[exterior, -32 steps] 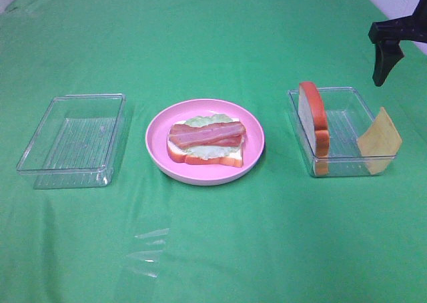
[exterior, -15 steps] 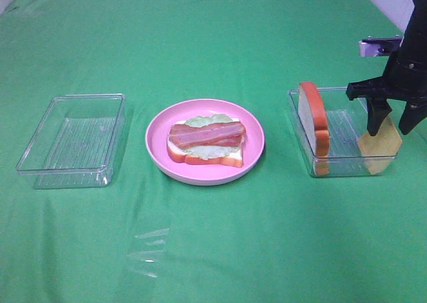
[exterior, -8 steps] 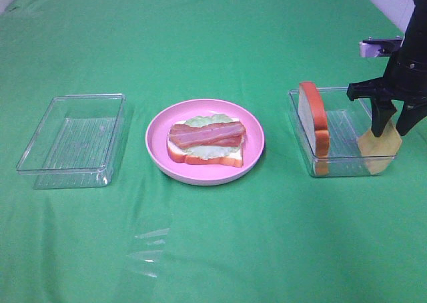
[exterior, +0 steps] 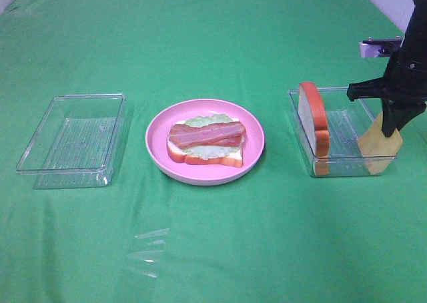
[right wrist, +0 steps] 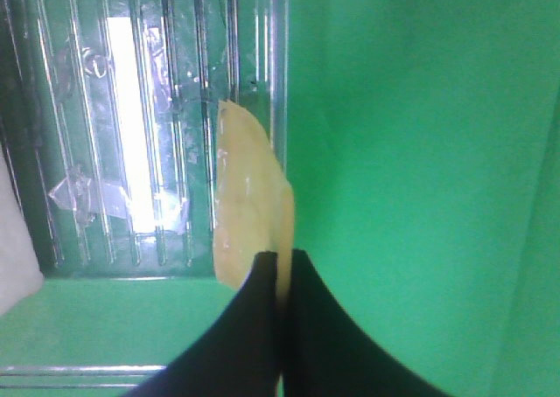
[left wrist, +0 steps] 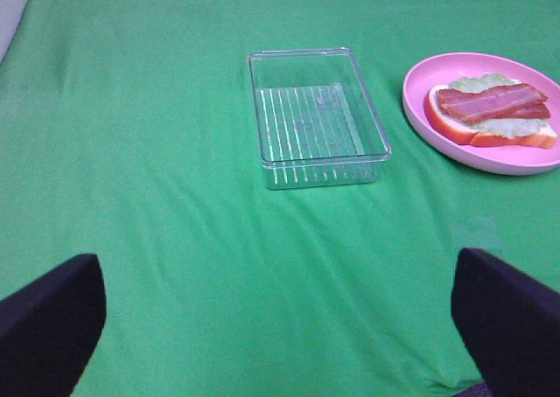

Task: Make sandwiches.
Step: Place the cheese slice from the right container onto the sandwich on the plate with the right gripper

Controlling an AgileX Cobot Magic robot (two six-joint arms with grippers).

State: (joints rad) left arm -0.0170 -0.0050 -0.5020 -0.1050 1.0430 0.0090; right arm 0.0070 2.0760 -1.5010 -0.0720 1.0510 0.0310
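Observation:
An open sandwich (exterior: 207,143) lies on the pink plate (exterior: 253,157): a bread slice with lettuce and bacon strips on top; it also shows in the left wrist view (left wrist: 490,117). A second bread slice (exterior: 313,124) stands on edge in the right clear tray (exterior: 337,163). The yellow cheese square (exterior: 380,144) leans on that tray's right wall. My right gripper (exterior: 389,124) is shut on the cheese's upper edge, seen in the right wrist view (right wrist: 282,266) pinching the cheese (right wrist: 249,213). My left gripper's fingertips (left wrist: 52,318) stand wide apart, empty, above the cloth.
An empty clear tray (exterior: 73,139) stands left of the plate, also in the left wrist view (left wrist: 315,117). Green cloth covers the table. A crumpled bit of clear film (exterior: 148,253) lies near the front.
My right gripper came down from the upper right onto the cheese and closed on its upper edge. The cheese, bread and plate have stayed in place.

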